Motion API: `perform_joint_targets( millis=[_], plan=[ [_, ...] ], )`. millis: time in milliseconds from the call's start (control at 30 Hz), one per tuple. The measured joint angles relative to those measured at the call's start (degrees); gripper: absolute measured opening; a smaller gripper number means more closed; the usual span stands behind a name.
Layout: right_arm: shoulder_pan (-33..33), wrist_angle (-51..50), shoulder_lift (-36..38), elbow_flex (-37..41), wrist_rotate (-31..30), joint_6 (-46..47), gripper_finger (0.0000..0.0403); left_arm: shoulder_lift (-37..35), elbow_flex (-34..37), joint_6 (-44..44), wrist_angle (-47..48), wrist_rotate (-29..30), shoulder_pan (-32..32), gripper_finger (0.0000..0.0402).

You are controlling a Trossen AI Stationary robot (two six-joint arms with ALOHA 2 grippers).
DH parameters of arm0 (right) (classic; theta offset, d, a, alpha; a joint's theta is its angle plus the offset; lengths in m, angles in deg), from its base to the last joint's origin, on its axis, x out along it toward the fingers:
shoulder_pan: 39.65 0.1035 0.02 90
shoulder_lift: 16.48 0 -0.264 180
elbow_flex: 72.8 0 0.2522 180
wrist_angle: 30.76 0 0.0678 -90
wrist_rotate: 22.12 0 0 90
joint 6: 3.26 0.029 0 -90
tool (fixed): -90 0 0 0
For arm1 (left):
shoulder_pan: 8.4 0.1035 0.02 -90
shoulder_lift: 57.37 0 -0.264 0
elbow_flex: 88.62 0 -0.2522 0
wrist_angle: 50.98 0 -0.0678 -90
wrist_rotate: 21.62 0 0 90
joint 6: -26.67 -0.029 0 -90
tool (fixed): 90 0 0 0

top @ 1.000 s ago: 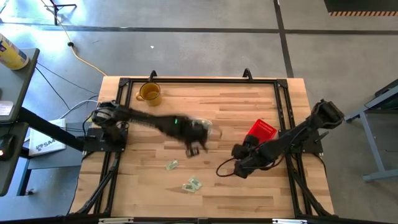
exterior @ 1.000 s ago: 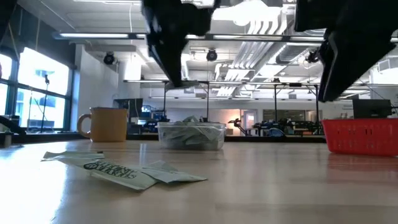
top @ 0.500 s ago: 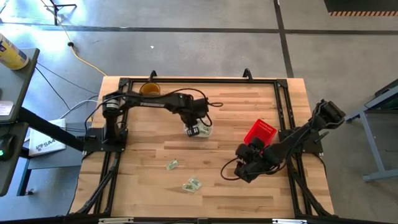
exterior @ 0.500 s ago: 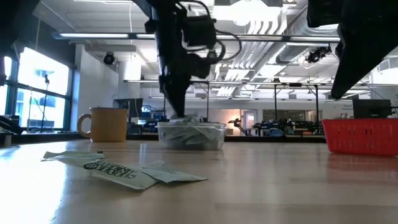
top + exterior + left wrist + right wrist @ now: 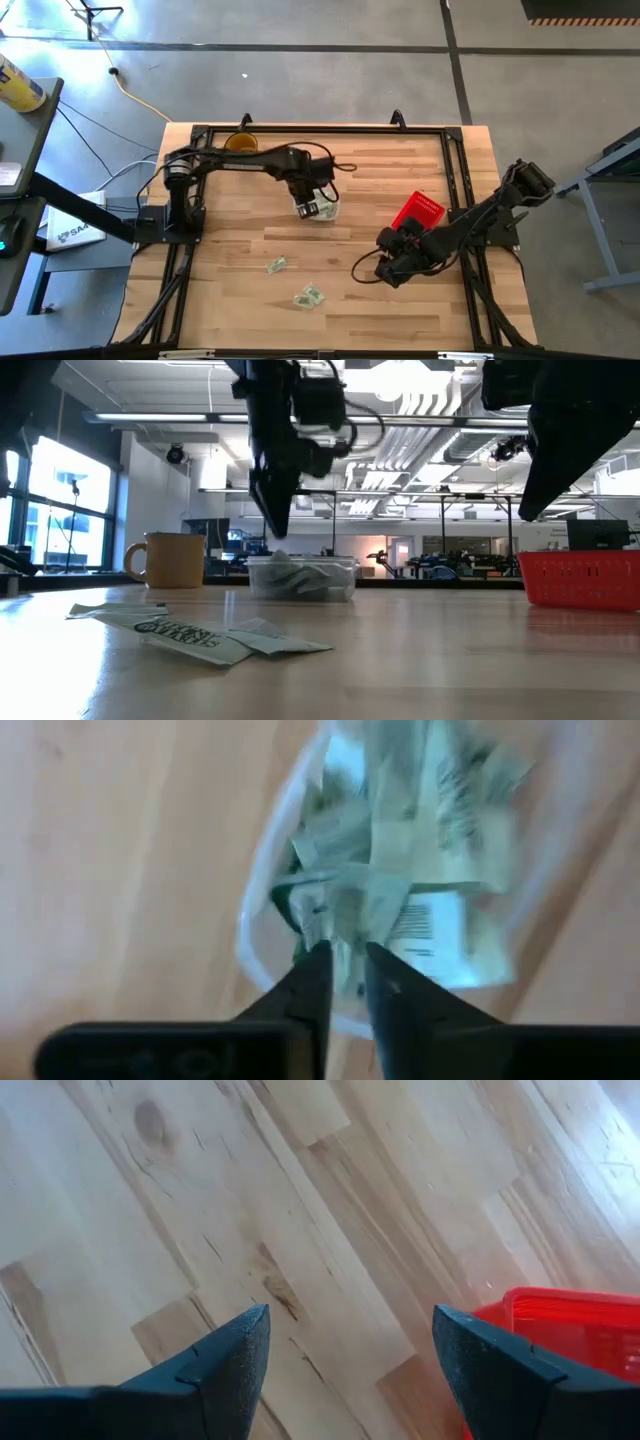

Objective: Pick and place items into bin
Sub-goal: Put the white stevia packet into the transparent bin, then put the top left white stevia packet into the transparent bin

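Observation:
The bin (image 5: pixel 322 209), a small clear container, sits mid-table toward the far side, heaped with pale green and white packets (image 5: pixel 400 850). My left gripper (image 5: pixel 308 206) points straight down over the bin's left part. Its fingers (image 5: pixel 340 970) are parted by a narrow gap, with their tips at the top of the heap (image 5: pixel 275 538). Three more packets (image 5: pixel 276 265) (image 5: pixel 309 297) lie flat on the wood nearer the front edge. My right gripper (image 5: pixel 385 270) hangs open above bare wood (image 5: pixel 350 1340), beside the red basket, holding nothing. My left gripper comes down from above onto the packet heap (image 5: pixel 325 915) in the bin. Whether its fingertips touch a packet there, I cannot tell.
An amber mug (image 5: pixel 172 560) stands at the far left, partly under the left arm. A red mesh basket (image 5: pixel 420 212) sits right of centre, close to my right gripper. Loose packets (image 5: pixel 190 635) lie near the front. A black frame (image 5: pixel 300 130) borders the table.
My left gripper has swung from the middle of the table toward the far edge, come over the bin and sunk a little toward the heap. My right gripper has stayed in place and rolled slightly at the wrist.

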Motion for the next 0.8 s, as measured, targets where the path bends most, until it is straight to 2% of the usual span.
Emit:
perform_joint_targets(
  millis=[133,300,433,567,633,800],
  plan=[
    [-0.28,-0.04,0.0,0.0,-0.12,-2.13,0.027,-3.42,-2.27,1.48,1.55,1.07,-0.37,0.0142],
    [-1.2,-0.2,0.0,0.0,-0.01,-4.32,0.027,-7.43,-3.3,6.37,9.77,0.44,-2.29,0.0197],
    [-1.27,-0.19,0.0,0.0,-0.26,-6.07,0.027,-9.98,0.94,11.86,11.87,-3.0,-9.74,0.0226],
    [-1.72,0.07,0.0,0.0,-0.05,-8.61,0.027,-10.31,7.06,18.73,9.77,-3.38,-19.51,0.0242],
    [-2.02,0.5,0.0,0.0,-0.06,-10.45,0.027,-10.31,10.82,23.13,5.33,-3.46,-23.23,0.0245],
    [-3.82,1.85,0.0,0.0,1.72,-16.28,0.027,-10.27,19.58,35.07,-7.56,-7.98,-26.77,0.0241]
  ],
)
